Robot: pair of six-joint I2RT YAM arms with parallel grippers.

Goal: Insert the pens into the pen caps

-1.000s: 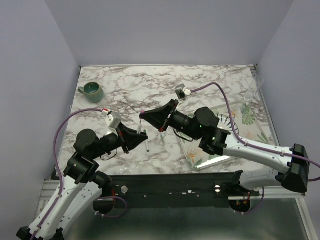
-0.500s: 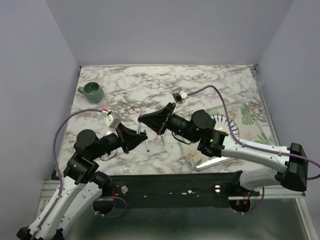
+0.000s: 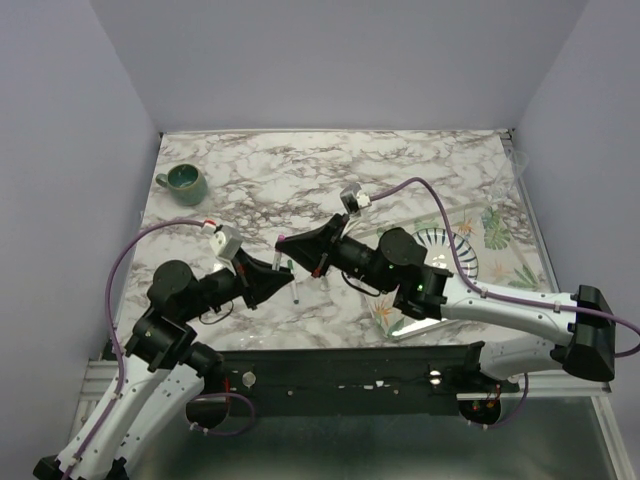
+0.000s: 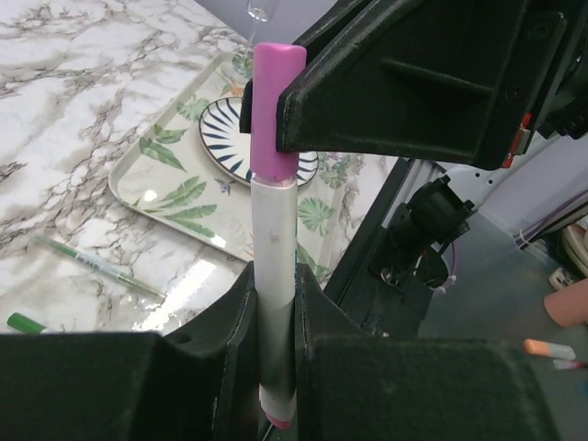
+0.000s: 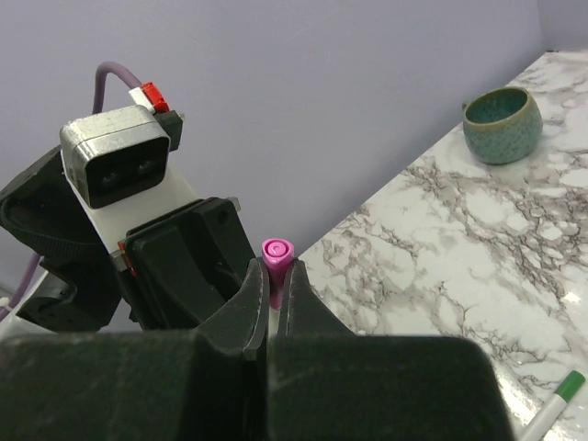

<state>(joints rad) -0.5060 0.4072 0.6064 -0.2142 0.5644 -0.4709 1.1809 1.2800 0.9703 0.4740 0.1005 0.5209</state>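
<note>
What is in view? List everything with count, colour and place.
Mug: one, teal, far left of the table.
Tray: one, leaf-patterned, right side.
Plate: one, blue-striped, on the tray.
Held pen: one, white, between the grippers.
Pink cap: one, on the held pen's tip.
Loose pens: two, one white with green end, one clear, on the table.
Left gripper: black, shut on the held pen.
Right gripper: black, shut on the pink cap.

Matt pink plastic cap (image 4: 274,110), smooth white pen (image 4: 276,276), glossy marble-look table (image 3: 400,160).

Mug (image 3: 184,180) at far left, tray (image 3: 510,250) at right; open table (image 3: 300,165) between
</note>
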